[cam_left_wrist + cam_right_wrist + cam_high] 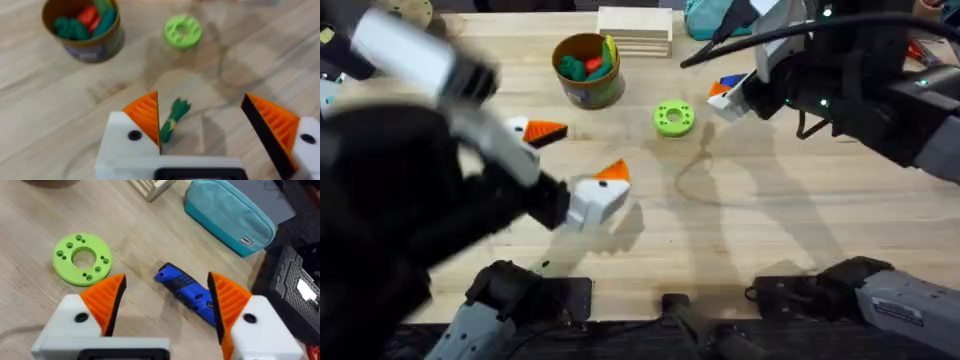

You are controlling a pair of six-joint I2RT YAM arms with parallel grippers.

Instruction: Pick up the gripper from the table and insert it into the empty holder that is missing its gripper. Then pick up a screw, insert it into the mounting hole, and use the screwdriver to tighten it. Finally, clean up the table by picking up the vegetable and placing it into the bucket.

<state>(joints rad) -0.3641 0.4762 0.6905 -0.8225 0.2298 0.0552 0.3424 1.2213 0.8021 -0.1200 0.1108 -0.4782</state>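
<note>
The vegetable (173, 120), a small green leafy bundle, lies on the wooden table between the fingers of my open left gripper (202, 122), close beside one orange pad (145, 117). Overhead, the left gripper (578, 158) hovers left of the table's centre. The bucket (587, 68) (82, 30) stands farther back, holding red and green toy pieces. The blue screwdriver (186, 289) (730, 80) lies on the table between the fingers of my open right gripper (167, 300) (725, 95) at the back right. The loose gripper, the holder and the screw are out of view.
A round bright-green disc (674, 118) (81, 258) (182, 31) lies between the bucket and the right gripper. A stack of wooden slats (635, 30) and a teal pouch (230, 215) sit along the back edge. Black equipment (295, 285) stands beside the pouch.
</note>
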